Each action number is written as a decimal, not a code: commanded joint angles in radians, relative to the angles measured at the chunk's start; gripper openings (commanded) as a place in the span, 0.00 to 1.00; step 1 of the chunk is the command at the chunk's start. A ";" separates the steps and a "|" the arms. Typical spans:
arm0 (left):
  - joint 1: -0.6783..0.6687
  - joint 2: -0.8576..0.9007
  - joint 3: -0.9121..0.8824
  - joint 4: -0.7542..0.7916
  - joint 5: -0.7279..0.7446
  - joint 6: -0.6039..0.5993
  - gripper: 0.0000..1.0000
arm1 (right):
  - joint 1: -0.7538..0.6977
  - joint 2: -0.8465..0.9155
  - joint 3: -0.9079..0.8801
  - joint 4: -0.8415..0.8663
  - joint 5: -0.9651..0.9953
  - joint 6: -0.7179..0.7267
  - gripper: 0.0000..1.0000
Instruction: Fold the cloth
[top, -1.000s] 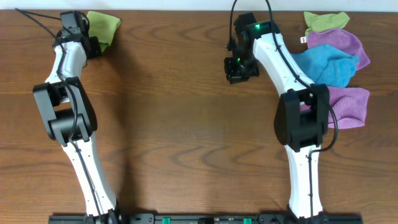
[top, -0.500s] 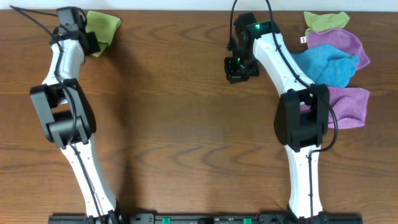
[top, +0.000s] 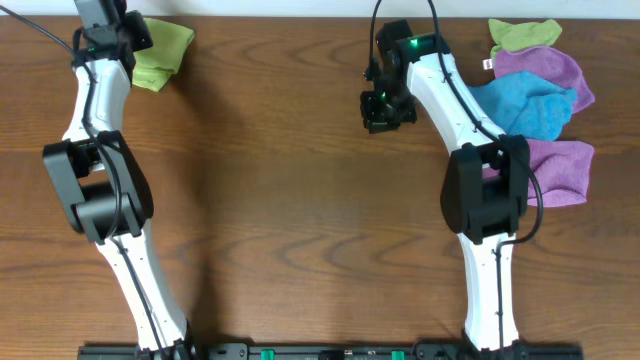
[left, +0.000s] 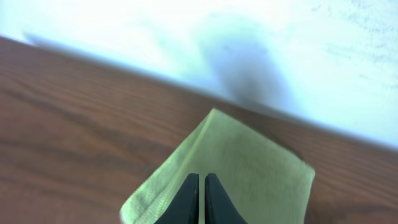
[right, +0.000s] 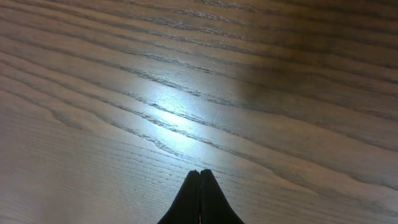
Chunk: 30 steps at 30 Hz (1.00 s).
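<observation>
Hovering over the green cloth (left: 249, 168), left pincer (left: 201, 178) closed to a sliver

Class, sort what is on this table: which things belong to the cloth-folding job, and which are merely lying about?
In the job: green cloth at the far left; left pincer over it.
Lying about: lime cloth, upper purple cloth, blue cloth, lower purple cloth, heaped at right; right pincer, shut over bare table.

Cloth (top: 165, 45) far left on table (top: 290, 200); pile (top: 540, 90) far right
</observation>
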 joint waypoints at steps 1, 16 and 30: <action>0.003 0.081 0.017 0.033 0.030 -0.007 0.06 | 0.003 -0.038 0.020 0.000 -0.005 0.018 0.02; 0.005 0.193 0.017 -0.007 0.044 -0.034 0.06 | 0.003 -0.038 0.020 -0.027 -0.005 0.029 0.01; -0.023 0.192 0.017 -0.143 0.106 -0.201 0.06 | 0.003 -0.038 0.020 -0.028 -0.005 0.037 0.02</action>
